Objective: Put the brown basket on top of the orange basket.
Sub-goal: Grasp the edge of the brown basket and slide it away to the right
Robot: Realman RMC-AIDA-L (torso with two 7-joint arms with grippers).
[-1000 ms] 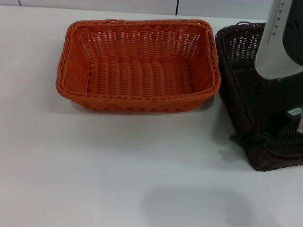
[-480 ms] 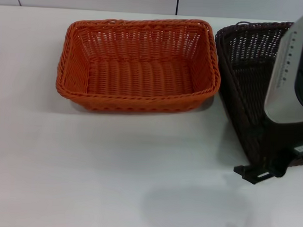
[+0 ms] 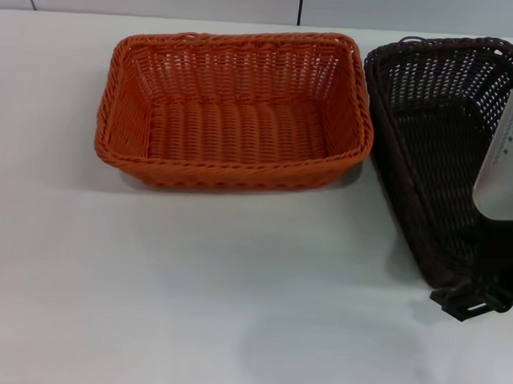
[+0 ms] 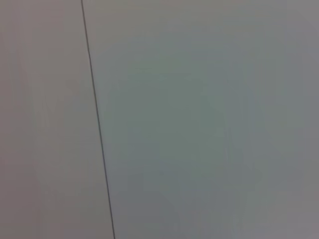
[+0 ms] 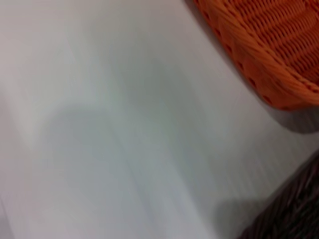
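Observation:
The orange basket (image 3: 234, 111) stands upright on the white table, left of centre in the head view. The brown basket (image 3: 435, 139) stands close beside it on the right, their rims almost touching. My right arm comes in at the right edge, over the brown basket's right side. A black part of my right gripper (image 3: 470, 302) shows at the brown basket's near corner. The right wrist view shows a corner of the orange basket (image 5: 269, 55) and an edge of the brown basket (image 5: 291, 219). My left gripper is out of view.
The white table (image 3: 194, 291) stretches in front of both baskets. A wall with a dark seam (image 3: 300, 6) runs behind the table. The left wrist view shows only a pale surface with a dark line (image 4: 97, 124).
My right arm has moved right and toward the table's near edge, uncovering more of the brown basket. Neither basket has moved.

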